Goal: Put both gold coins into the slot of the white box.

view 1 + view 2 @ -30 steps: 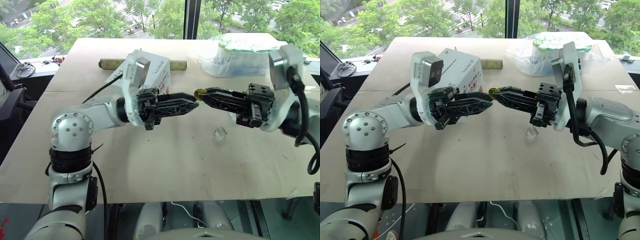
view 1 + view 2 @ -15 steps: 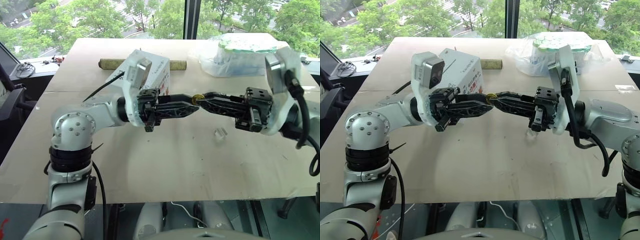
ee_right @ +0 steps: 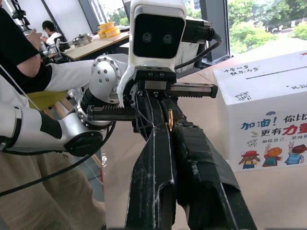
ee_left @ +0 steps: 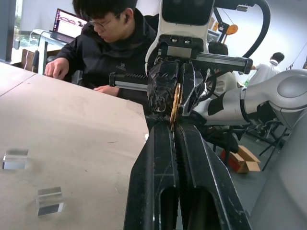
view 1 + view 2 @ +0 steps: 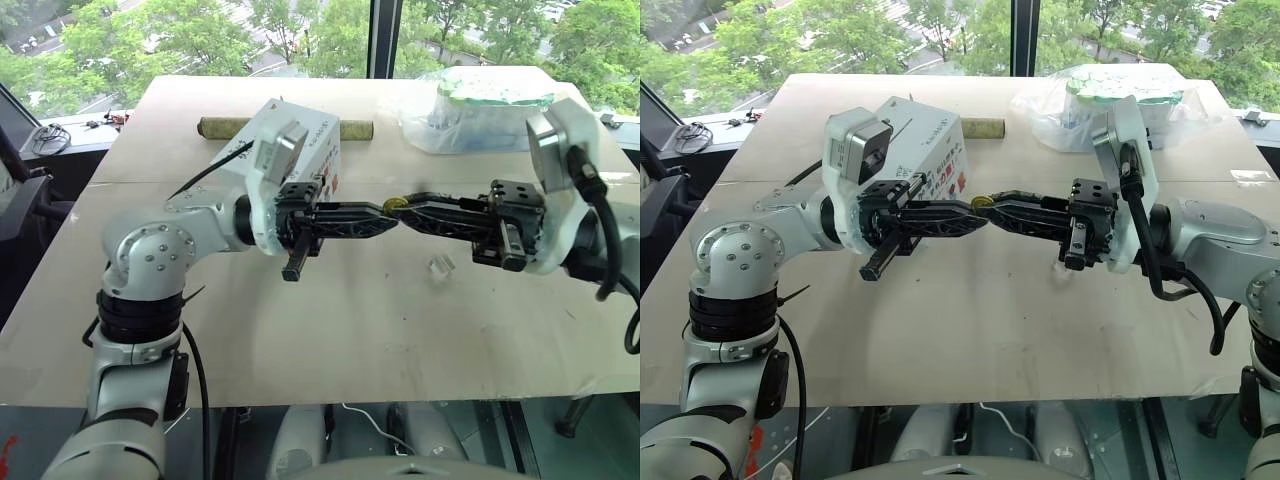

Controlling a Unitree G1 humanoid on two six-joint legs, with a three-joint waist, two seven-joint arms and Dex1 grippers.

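Both arms are raised level over the table [image 5: 330, 340], forearms turned inward so the two grippers point at each other and meet tip to tip in front of the white box [image 5: 305, 135]. The left gripper [image 5: 390, 218] reaches across from the box side, its black fingers pressed together, with its wrist camera housing standing up just in front of the box's near face. The right gripper [image 5: 395, 209] comes in from the opposite side, fingers likewise clamped, its elbow bent out wide away from the box.

Between the meeting tips sits a gold coin [image 4: 174, 103], held on edge. In the left wrist view it stands upright with the right gripper's taped fingers [image 4: 160, 86] pinched on it, while the left fingers are closed against its lower rim. Seen from the right wrist, the coin [image 3: 170, 120] shows as a thin gold sliver squeezed at the junction of both grippers. So each gripper is clenched on that one coin.

The box rests on the table behind the left wrist, its dark slot [image 3: 278, 73] running along the top face, cartoon pictures on its side. Two small clear blocks [image 4: 49, 200] lie on the table in front of the box, below the right gripper.
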